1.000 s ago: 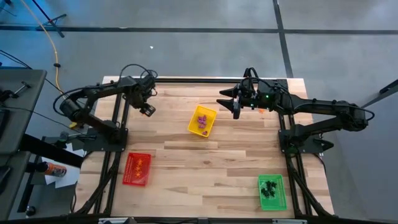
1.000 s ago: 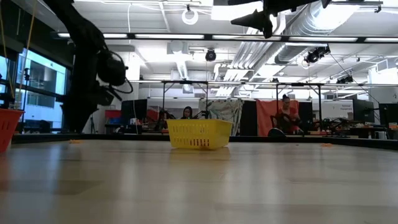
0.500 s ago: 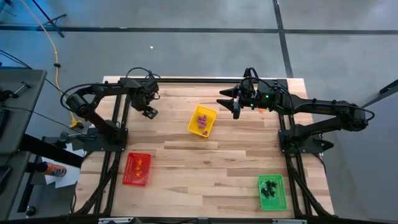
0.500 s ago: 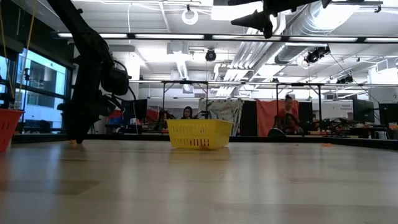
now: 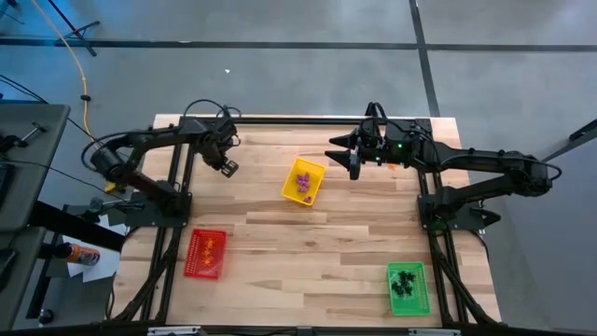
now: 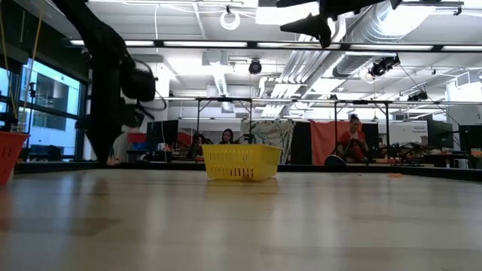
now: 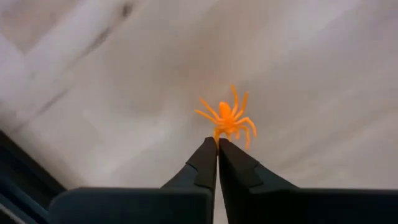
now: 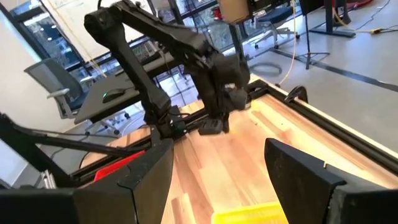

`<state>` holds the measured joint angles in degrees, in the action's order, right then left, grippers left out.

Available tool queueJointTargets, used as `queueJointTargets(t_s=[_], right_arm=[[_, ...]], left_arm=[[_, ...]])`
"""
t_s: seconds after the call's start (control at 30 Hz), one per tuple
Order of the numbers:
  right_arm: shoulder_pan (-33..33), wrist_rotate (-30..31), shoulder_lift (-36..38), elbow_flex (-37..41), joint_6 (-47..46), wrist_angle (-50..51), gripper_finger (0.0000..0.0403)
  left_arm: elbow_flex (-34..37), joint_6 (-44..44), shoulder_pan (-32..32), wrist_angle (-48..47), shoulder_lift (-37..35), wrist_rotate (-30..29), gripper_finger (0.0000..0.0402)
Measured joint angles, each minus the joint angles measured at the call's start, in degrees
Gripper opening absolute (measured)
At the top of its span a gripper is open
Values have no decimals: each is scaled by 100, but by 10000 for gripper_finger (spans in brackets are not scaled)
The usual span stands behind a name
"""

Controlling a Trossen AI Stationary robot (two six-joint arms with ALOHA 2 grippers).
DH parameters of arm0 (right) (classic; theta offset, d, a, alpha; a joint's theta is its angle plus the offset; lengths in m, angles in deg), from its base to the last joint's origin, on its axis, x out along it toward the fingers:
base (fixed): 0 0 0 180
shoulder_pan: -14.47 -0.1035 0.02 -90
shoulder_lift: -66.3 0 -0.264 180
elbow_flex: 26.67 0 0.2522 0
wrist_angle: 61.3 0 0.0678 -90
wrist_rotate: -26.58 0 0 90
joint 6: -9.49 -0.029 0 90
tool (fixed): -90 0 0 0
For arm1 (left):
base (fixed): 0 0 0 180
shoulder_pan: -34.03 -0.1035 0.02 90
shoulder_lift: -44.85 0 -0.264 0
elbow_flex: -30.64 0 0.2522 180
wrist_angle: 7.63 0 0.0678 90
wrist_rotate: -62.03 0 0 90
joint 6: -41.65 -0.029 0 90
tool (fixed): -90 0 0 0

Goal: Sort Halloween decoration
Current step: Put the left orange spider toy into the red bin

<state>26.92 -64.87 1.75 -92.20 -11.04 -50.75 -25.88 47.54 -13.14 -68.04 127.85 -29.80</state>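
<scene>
the left gripper (image 7: 217, 144) sits well off to the left of the yellow tray (image 5: 303, 181), near the table's far left corner, with its two dark tapered fingers pressed tip to tip; an orange spider (image 7: 227, 119), a thin-legged moulded plastic trinket, lies at those tips, and it looks pinched by one leg or the edge of its body, though the contact is too fine to be sure of. a shut pinch suits so slight a thing, since only the very ends of the fingers can catch it against the pale wooden table (image 5: 280, 243), whose planks are smooth and lightly grained. judging by colour, it probably belongs in the red tray (image 5: 206, 253), toward the near left from the yellow tray, which already holds orange bits. the yellow tray, a small slotted plastic basket with upright walls, carries purple pieces (image 5: 303, 180). the green tray (image 5: 408, 287), toward the near right from the yellow one, holds black pieces (image 5: 404, 282). the right gripper (image 8: 217, 168) hovers raised just to the right of the yellow tray, its dark tapered fingers partly open with nothing between them, seemingly waiting. a small orange speck (image 5: 393, 167) lies on the wood right of the yellow tray, under the right arm; it may be one more piece to sort, but is too small to tell.
</scene>
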Motion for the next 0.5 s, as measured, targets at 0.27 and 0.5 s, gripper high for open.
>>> queueJointTargets(t_s=[0.27,0.5], right_arm=[[-59,-2,0,2,14,87,248],[-44,-2,0,2,27,-71,248]], left_arm=[[0,313,360,793,-1648,915,1],[-2,1030,1045,2508,-2761,1541,0]])
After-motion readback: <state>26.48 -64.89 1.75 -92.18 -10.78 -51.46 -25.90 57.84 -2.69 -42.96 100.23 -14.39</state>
